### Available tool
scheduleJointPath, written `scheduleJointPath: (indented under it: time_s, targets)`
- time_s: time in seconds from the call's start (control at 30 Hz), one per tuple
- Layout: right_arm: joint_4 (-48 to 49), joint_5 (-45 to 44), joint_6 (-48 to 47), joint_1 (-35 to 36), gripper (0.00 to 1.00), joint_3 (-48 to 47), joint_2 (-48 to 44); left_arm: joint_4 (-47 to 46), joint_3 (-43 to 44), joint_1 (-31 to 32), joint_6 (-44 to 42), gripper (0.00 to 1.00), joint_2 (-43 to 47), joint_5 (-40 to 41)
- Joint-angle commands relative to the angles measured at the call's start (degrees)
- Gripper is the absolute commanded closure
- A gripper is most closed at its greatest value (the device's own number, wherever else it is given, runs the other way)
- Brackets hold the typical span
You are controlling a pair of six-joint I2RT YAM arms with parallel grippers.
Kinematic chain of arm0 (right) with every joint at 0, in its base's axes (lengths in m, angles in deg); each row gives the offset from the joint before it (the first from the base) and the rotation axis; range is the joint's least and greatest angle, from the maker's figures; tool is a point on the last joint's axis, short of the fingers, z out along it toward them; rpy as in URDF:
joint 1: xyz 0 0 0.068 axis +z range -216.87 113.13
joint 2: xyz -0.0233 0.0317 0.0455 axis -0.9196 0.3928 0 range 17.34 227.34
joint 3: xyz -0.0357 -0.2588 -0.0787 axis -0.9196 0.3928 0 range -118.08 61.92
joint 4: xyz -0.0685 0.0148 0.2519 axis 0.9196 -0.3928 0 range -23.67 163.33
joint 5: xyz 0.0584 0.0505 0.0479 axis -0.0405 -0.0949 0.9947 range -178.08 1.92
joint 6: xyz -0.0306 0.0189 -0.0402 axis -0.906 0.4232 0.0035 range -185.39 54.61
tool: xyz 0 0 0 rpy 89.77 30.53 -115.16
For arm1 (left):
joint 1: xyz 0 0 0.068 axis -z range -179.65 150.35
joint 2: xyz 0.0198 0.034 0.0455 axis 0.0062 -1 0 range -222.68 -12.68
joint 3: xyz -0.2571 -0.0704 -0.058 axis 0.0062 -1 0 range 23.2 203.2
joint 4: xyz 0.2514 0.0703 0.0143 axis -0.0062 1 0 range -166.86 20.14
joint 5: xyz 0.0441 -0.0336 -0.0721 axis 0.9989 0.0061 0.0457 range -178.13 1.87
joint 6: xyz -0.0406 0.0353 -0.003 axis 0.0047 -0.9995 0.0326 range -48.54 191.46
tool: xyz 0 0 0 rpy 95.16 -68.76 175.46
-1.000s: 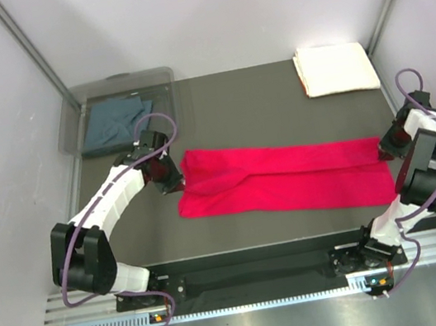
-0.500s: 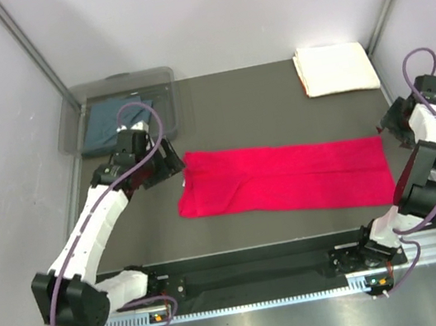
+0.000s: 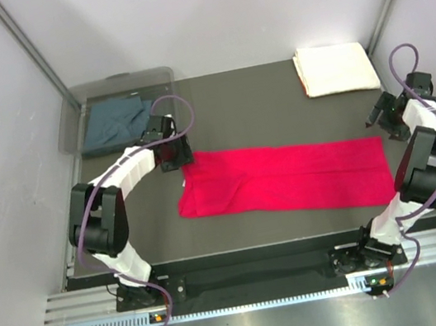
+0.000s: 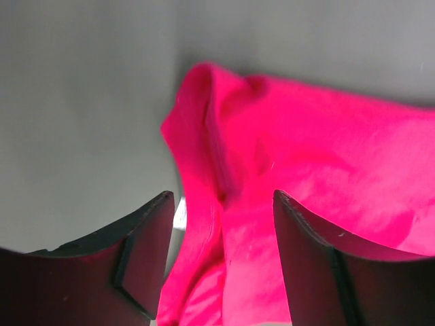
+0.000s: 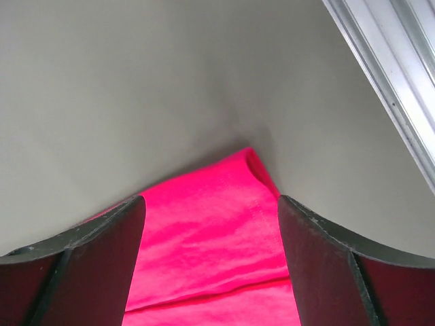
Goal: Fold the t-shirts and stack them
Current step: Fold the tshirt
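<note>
1. Showing, from the top view, the red t-shirt spread as a long flat band across the middle of the dark table, from centre-left to the right side of the frame.
2. Placing the cream-white t-shirt as a neat folded rectangle at the upper right, well apart from the red one. Visible from above only.
3. Placing the blue-grey t-shirt rumpled inside the clear plastic bin at the upper left. Likewise visible from above only.
4. Setting the left gripper just beside the red shirt's upper-left corner in the top view, too small there to judge the jaws.
5. Settling that in the left wrist view: fingers spread apart, nothing pinched, the shirt's rumpled edge and a fold ridge lying below the gap, bare table at the upper left.
6. Setting the right gripper near the shirt's upper-right corner, at the right edge of the top view, jaws again hard to read.
7. Settling that in the right wrist view: fingers wide apart, nothing held, a corner of red cloth pointing up between them at lower centre, a pale metal rail crossing the upper right.
</note>
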Motion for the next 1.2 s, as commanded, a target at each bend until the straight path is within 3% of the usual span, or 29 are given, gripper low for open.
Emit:
scheduleJointPath:
  time_s: [0.0, 0.33, 0.8, 1.0, 1.17]
  targets:
    - [1.57, -0.09, -3.90, -0.13, 0.21, -2.27, 1.69, -6.11, 3.15, -0.25, -1.31, 0.36, -1.42, 1.68]
    - [-0.01, -1.58, -8.74, -0.39, 0.36, -4.56, 7.06, -9.01, 3.50, -0.16, -2.19, 0.47, -6.35, 0.81]
    - [-0.37, -3.07, -10.15, -1.63, 0.35, -4.91, 10.31, -9.80, 9.13, -0.25, -0.43, 0.48, -10.47, 4.76]
    - [-0.54, -2.46, -10.24, -1.71, 0.37, -5.61, 11.89, -8.14, 12.20, -0.25, -0.25, 0.72, -13.03, 6.08]
    - [-0.80, -2.55, -10.15, -1.89, 0.41, -6.41, 12.68, -7.96, 12.82, -0.16, -0.61, 0.81, -13.47, 6.52]
